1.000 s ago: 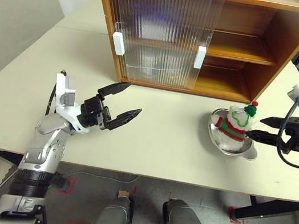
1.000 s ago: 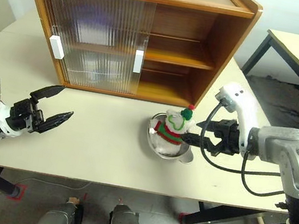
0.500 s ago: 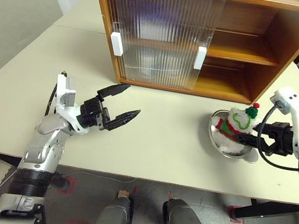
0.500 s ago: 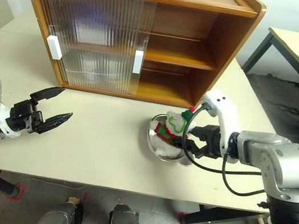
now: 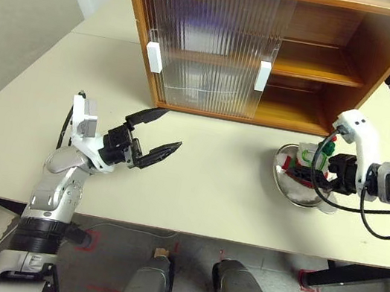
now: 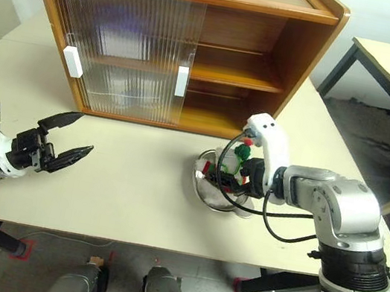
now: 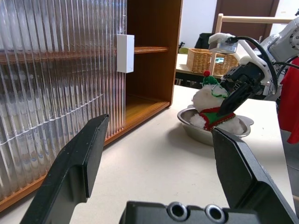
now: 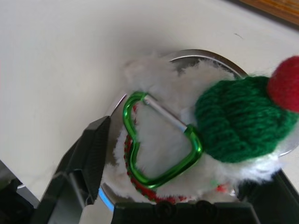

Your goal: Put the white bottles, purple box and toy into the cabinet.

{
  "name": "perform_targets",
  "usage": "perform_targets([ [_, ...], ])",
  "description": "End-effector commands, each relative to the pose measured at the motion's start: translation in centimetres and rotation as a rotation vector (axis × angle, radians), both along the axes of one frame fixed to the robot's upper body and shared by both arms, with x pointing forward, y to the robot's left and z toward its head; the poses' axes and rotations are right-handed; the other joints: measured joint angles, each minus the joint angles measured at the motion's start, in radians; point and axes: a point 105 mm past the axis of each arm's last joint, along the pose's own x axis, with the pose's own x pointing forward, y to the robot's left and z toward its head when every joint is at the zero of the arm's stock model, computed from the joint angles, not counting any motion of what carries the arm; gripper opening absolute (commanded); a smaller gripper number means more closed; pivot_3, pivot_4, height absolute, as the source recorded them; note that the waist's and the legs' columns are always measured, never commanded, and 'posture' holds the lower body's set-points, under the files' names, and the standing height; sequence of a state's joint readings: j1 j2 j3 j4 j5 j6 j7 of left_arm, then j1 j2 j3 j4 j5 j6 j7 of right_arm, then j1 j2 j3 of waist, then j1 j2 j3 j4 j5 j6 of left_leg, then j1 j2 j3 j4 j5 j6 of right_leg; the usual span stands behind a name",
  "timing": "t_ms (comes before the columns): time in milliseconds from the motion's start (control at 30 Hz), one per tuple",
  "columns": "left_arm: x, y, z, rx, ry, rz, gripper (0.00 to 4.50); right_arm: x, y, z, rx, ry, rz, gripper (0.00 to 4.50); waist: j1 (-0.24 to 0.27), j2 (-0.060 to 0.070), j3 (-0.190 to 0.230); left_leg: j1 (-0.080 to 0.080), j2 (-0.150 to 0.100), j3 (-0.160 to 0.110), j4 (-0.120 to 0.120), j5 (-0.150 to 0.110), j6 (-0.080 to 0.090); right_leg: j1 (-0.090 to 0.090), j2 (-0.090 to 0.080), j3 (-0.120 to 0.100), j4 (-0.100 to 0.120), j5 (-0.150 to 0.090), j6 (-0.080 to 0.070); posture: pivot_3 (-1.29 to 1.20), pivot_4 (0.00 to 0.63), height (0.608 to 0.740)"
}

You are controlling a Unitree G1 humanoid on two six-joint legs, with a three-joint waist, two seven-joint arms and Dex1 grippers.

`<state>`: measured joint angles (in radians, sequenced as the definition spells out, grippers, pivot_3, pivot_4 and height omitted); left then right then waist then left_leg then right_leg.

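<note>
In the steel bowl (image 5: 300, 191) near the table's (image 5: 209, 194) right edge sat the toy (image 7: 212, 105), the right gripper (image 8: 177, 186) straddling it, fingers apart; left gripper (image 5: 153, 135) gaped over bare tabletop before the cabinet (image 5: 273, 46).

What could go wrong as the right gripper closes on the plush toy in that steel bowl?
The toy sits loose in the shallow steel bowl, so the right gripper could drag or tip the bowl. A finger might snag the green heart clip. The cabinet edge is close for the lift.

White plush toy (image 7: 212, 105) beside open cabinet (image 5: 331, 57)
</note>
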<state>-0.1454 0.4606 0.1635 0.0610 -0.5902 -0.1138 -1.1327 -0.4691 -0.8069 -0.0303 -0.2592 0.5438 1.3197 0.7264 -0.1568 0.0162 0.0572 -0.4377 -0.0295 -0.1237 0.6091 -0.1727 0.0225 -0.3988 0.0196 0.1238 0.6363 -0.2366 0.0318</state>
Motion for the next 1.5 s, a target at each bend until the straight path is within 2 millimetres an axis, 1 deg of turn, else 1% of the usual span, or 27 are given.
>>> perform_targets([
  [33,0.0,0.4,-0.3,0.016,0.000,0.016,4.50,-0.7,0.8,0.0,0.042,0.035,0.039,3.13,0.000,0.000,0.000,0.000,0.000,0.000,0.000,0.000,0.000,0.000,0.000,0.000,0.000,0.000,0.000,-0.25,0.072,0.740],
  [133,0.1,0.4,-0.2,0.012,-0.004,0.021,4.50,-1.0,0.8,-0.1,0.040,0.047,0.045,1.99,0.000,0.000,0.000,0.000,0.000,0.000,0.000,0.000,0.000,0.000,0.000,0.000,0.000,0.000,0.000,-0.25,0.071,0.740],
  [200,0.1,0.4,-0.2,0.011,-0.003,0.022,4.50,-0.9,0.5,-0.1,0.035,0.042,0.037,1.41,0.000,0.000,0.000,0.000,0.000,0.000,0.000,0.000,0.000,0.000,0.000,0.000,0.000,0.000,0.000,-0.25,0.070,0.740],
  [267,0.1,0.3,-0.4,0.004,0.007,0.021,4.50,-0.7,0.4,0.2,0.043,0.029,0.036,0.95,0.000,0.000,0.000,0.000,0.000,0.000,0.000,0.000,0.000,0.000,0.000,0.000,0.000,0.000,0.000,-0.25,0.070,0.740],
  [300,0.1,0.3,-0.4,0.003,0.008,0.020,4.50,-0.5,0.3,0.3,0.044,0.026,0.035,0.87,0.000,0.000,0.000,0.000,0.000,0.000,0.000,0.000,0.000,0.000,0.000,0.000,0.000,0.000,0.000,-0.25,0.070,0.740],
  [467,0.1,0.2,-0.4,-0.002,0.007,0.022,4.50,0.0,0.1,1.0,0.044,0.001,0.035,0.70,0.000,0.000,0.000,0.000,0.000,0.000,0.000,0.000,0.000,0.000,0.000,0.000,0.000,0.000,0.000,-0.24,0.071,0.740],
  [533,0.1,0.2,-0.5,-0.002,0.008,0.022,4.50,0.2,-0.1,1.6,0.045,-0.013,0.032,0.69,0.000,0.000,0.000,0.000,0.000,0.000,0.000,0.000,0.001,0.000,0.000,0.000,0.000,0.000,0.000,-0.25,0.073,0.740],
  [600,0.0,0.2,-0.6,-0.003,0.012,0.023,4.50,0.7,-0.1,3.2,0.103,-0.045,0.039,0.69,0.000,0.000,0.000,0.000,0.000,0.000,0.000,0.000,0.001,0.000,0.000,0.000,0.000,0.000,0.000,-0.25,0.073,0.740],
  [733,0.0,0.2,-0.6,-0.004,0.015,0.023,4.50,1.2,-0.1,5.5,0.169,-0.088,0.060,0.69,0.000,0.000,0.000,0.000,0.000,0.000,0.001,0.001,0.001,0.000,0.000,0.000,0.001,0.000,0.000,-0.25,0.073,0.740],
  [767,0.0,0.2,-0.6,-0.004,0.016,0.023,4.50,1.7,-0.2,6.7,0.194,-0.128,0.052,0.69,0.000,0.000,0.000,0.000,0.000,0.000,0.001,0.001,0.001,0.000,0.000,0.000,0.001,0.000,0.000,-0.25,0.073,0.740],
  [833,0.0,0.2,-0.6,-0.004,0.016,0.023,4.50,2.3,-0.4,7.8,0.222,-0.170,0.043,0.69,0.000,0.000,0.000,0.000,0.000,0.000,0.001,0.001,0.001,0.000,0.000,0.000,0.001,0.000,0.000,-0.25,0.073,0.740],
  [933,0.1,0.2,-0.5,-0.003,0.015,0.021,4.50,3.8,0.4,11.9,0.328,-0.319,0.056,0.69,-0.003,0.001,-0.001,0.000,0.000,0.000,0.001,0.001,0.001,0.000,0.000,0.000,0.001,0.001,0.000,-0.25,0.067,0.740],
  [1000,0.1,0.2,-0.5,-0.003,0.013,0.022,4.50,4.6,0.5,13.7,0.366,-0.397,0.054,0.69,-0.004,0.001,-0.001,0.001,0.000,0.000,0.001,0.001,0.002,-0.001,0.000,0.000,0.002,0.001,-0.001,-0.25,0.066,0.740],
  [1033,0.2,0.2,-0.4,-0.003,0.012,0.022,4.50,4.8,0.5,14.1,0.375,-0.420,0.054,0.69,-0.004,0.001,-0.001,0.001,0.000,0.000,0.001,0.001,0.002,-0.001,0.001,0.000,0.002,0.001,-0.001,-0.25,0.066,0.740],
  [1133,0.2,0.2,-0.4,-0.003,0.014,0.022,4.50,6.0,0.1,15.0,0.354,-0.508,0.027,0.69,-0.002,0.001,-0.001,0.001,0.001,-0.001,0.001,0.001,0.002,-0.001,0.001,0.000,0.002,0.001,-0.001,-0.25,0.066,0.740],
  [1200,0.2,0.2,-0.4,-0.003,0.014,0.022,4.50,6.6,0.1,15.4,0.353,-0.537,0.012,0.69,-0.002,0.001,-0.001,0.001,0.001,-0.001,0.001,0.001,0.002,-0.001,0.001,0.000,0.002,0.001,-0.001,-0.25,0.066,0.740],
  [1400,0.1,0.3,-0.4,-0.003,0.012,0.027,4.50,7.9,1.0,14.2,0.268,-0.577,0.019,0.69,-0.002,0.001,-0.001,0.001,0.001,-0.001,0.001,0.001,0.002,-0.001,0.001,-0.001,0.003,0.003,-0.004,-0.24,0.064,0.740],
  [1500,0.1,0.3,-0.4,-0.002,0.012,0.028,4.50,8.5,1.7,14.2,0.251,-0.613,0.013,0.69,-0.004,0.001,-0.001,0.002,0.001,-0.001,0.001,0.001,0.002,-0.001,0.001,-0.001,0.003,0.003,-0.003,-0.24,0.063,0.740],
])
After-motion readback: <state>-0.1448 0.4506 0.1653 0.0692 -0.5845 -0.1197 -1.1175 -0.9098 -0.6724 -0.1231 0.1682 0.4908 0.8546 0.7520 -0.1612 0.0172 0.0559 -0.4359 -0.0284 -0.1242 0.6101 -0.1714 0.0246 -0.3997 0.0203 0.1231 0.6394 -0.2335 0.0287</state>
